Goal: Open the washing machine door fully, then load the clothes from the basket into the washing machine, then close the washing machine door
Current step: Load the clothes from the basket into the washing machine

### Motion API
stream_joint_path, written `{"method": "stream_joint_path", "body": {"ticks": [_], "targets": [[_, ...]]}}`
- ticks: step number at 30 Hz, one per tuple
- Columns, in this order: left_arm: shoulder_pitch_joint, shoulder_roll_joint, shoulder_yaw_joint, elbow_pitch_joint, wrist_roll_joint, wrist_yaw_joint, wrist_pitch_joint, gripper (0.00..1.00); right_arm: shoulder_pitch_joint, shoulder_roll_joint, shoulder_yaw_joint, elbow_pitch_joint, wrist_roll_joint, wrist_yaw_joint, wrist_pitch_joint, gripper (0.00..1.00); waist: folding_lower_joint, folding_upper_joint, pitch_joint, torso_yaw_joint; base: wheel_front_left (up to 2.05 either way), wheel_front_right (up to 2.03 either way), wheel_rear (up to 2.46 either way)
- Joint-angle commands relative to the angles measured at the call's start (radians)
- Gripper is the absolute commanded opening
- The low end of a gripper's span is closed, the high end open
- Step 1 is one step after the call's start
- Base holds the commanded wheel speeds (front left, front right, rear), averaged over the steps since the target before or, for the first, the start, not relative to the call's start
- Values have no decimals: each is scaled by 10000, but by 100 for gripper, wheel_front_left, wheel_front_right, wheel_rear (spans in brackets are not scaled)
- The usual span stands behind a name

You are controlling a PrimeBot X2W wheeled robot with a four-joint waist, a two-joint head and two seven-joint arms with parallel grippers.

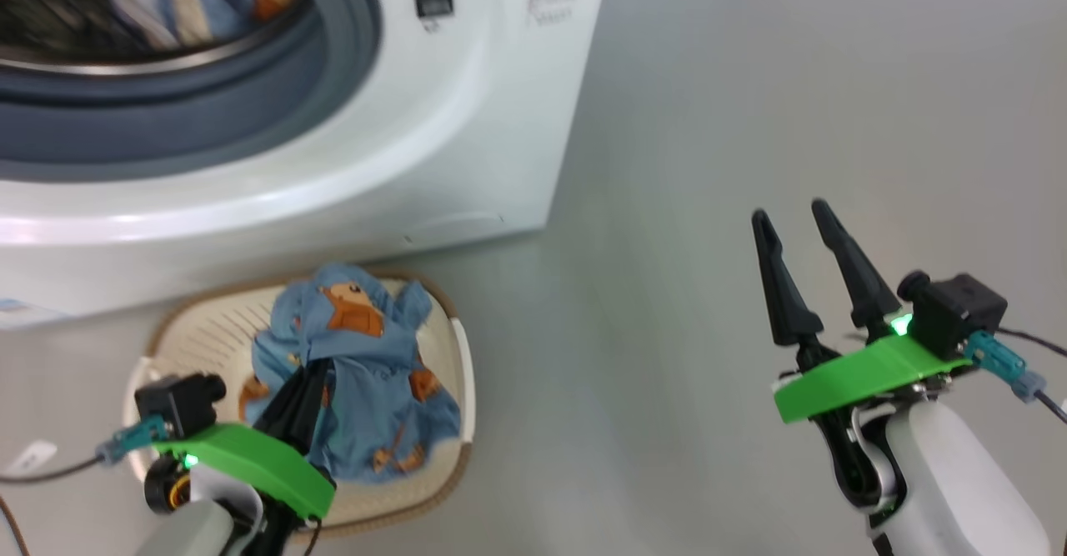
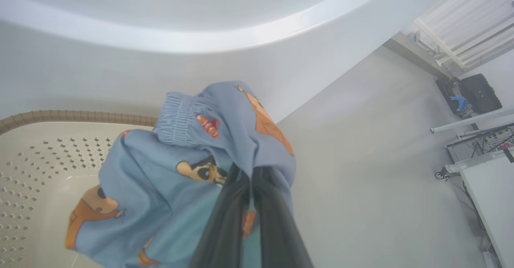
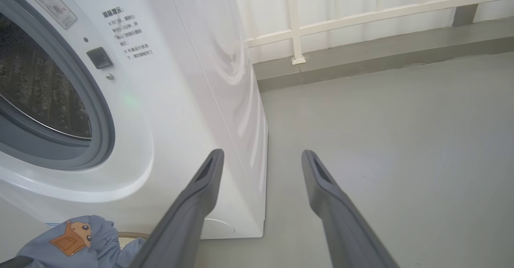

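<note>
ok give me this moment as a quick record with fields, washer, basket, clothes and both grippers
washing machine: opening uncovered, grey gasket in view
basket: on the floor in front of the washing machine
clothes: blue bear-print garment bunched in the basket, more of the same fabric inside the drum
left gripper: shut on the clothes in the basket
right gripper: open, empty, above bare floor

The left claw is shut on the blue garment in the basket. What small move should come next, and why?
Probably lift the left claw straight up: it pinches the garment, which lies in the basket, and the washing machine drum stands open above.
</note>
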Motion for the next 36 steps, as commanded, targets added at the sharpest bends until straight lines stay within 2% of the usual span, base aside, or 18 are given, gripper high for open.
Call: {"method": "stream_joint_path", "body": {"ticks": [1,15,27,36], "targets": [[264,197,580,-327,227,-21,-119,0,274,-124,222,-149,144,75,-80,100,0,0,-1340,691,0,0,0],[2114,-608,3365,-2374,2213,-21,-120,0,1286,-759,382,64,776,75,-80,100,0,0,-3207,1291,0,0,0],[2934,-1074,4876,-3786,4027,-6,-120,0,1756,-960,231,-154,749,75,-80,100,0,0,-3802,1553,0,0,0],[3088,-1404,5271,-3963,4446,-11,-120,0,1782,-977,267,-166,784,75,-80,100,0,0,-3836,1586,0,0,0]]}}
